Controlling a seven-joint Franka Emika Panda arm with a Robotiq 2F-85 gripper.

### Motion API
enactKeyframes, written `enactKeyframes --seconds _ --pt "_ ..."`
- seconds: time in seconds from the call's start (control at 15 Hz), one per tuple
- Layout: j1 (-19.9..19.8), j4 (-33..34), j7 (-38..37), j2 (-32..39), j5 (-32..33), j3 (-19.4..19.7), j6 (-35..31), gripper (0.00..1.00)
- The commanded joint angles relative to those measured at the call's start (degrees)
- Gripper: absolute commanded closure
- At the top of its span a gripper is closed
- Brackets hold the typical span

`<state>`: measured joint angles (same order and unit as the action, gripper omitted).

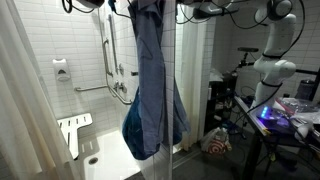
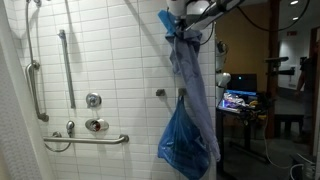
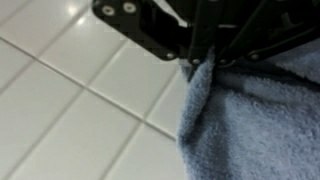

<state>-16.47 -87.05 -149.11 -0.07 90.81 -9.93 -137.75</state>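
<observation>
A long blue towel (image 1: pixel 152 90) hangs down in a tiled shower, bunched at its upper end; it also shows in the other exterior view (image 2: pixel 187 110). My gripper (image 2: pixel 182 22) is high up at the towel's top and is shut on it. In the wrist view the black gripper (image 3: pixel 200 62) pinches the blue terry cloth (image 3: pixel 250 120), with white wall tiles (image 3: pixel 70 100) behind.
Metal grab bars (image 2: pixel 85 139) and shower valves (image 2: pixel 94 100) are on the tiled wall. A folded white shower seat (image 1: pixel 74 132) and a soap dispenser (image 1: pixel 62 71) are on the wall. A white curtain (image 1: pixel 20 110) hangs near. A desk with lit monitors (image 2: pixel 238 100) stands outside.
</observation>
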Motion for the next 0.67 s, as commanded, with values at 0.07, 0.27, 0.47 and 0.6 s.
enactKeyframes --seconds 0.07,0.27,0.47,0.6 --pt "5.4 13.7 0.2 4.5 2.4 1.3 7.3 0.99" --pt "6.6 17.5 0.3 4.7 4.0 1.1 7.1 0.99" --pt "7.4 22.7 0.3 7.9 7.0 0.0 7.3 0.99" --pt "7.8 27.4 0.3 11.1 9.5 -0.7 8.2 0.99"
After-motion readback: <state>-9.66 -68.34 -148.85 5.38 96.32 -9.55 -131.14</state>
